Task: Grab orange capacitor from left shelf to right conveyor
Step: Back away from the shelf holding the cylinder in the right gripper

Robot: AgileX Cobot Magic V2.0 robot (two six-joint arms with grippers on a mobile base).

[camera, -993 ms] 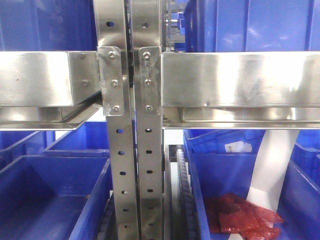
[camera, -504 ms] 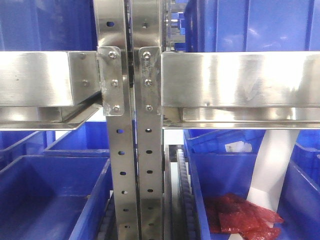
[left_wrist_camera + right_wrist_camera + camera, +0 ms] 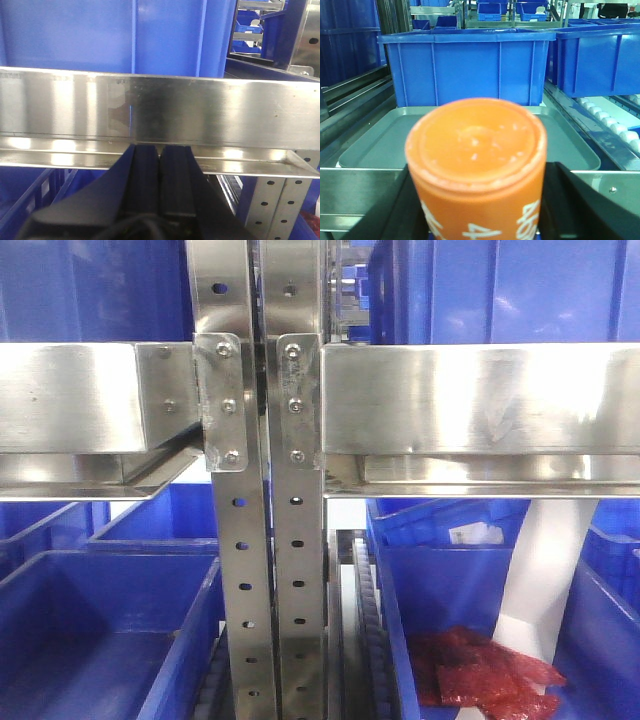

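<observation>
In the right wrist view the orange capacitor (image 3: 476, 160) fills the lower middle, its flat top toward the camera and white digits on its side. My right gripper (image 3: 476, 200) is shut on it, one black finger (image 3: 410, 210) on each side. It is held in front of a silver tray (image 3: 380, 145) with blue bins behind. My left gripper (image 3: 160, 150) is shut and empty, its black pads pressed together just below a steel shelf rail (image 3: 160, 110). The right conveyor is partly in view.
The front view shows steel shelf rails (image 3: 480, 400) and perforated uprights (image 3: 265, 540), blue bins (image 3: 100, 630) below, and red crinkly bags (image 3: 480, 670) in the lower right bin. Blue bins (image 3: 467, 65) and white rollers (image 3: 612, 125) stand beyond the tray.
</observation>
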